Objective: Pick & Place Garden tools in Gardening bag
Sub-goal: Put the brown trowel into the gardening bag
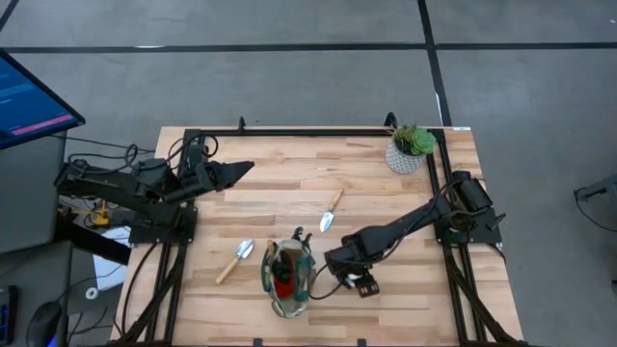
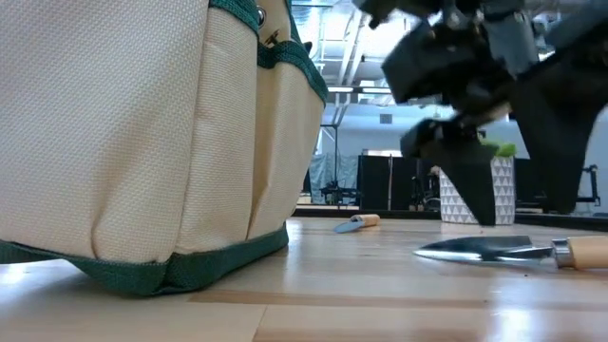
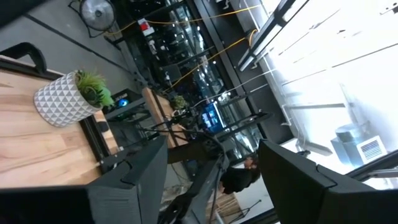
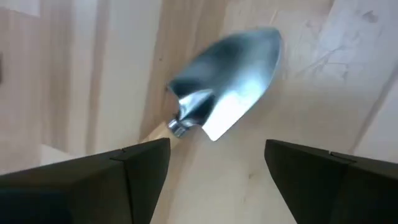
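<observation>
Near the table's (image 1: 386, 193) front edge, the bag (image 1: 289, 281) stood upright with dark and red items showing inside; which tools they were could not be told. Just right of the bag, the right gripper (image 1: 334, 260) hung low over the table, its fingers (image 4: 93, 180) spread wide and holding nothing. A trowel (image 4: 224, 84) lay flat on the wood below them, blade between the two fingers and untouched; the low view showed it (image 2: 513, 250) beside the gripper (image 2: 518, 190). Another trowel (image 1: 234, 260) lay left of the bag, near it. A third trowel (image 1: 331, 209) lay mid-table, apart from the bag. The plant pot (image 1: 410, 149) sat at the far right corner. The left gripper (image 1: 241, 171) was raised at the far left, fingers (image 3: 130, 180) open and empty.
</observation>
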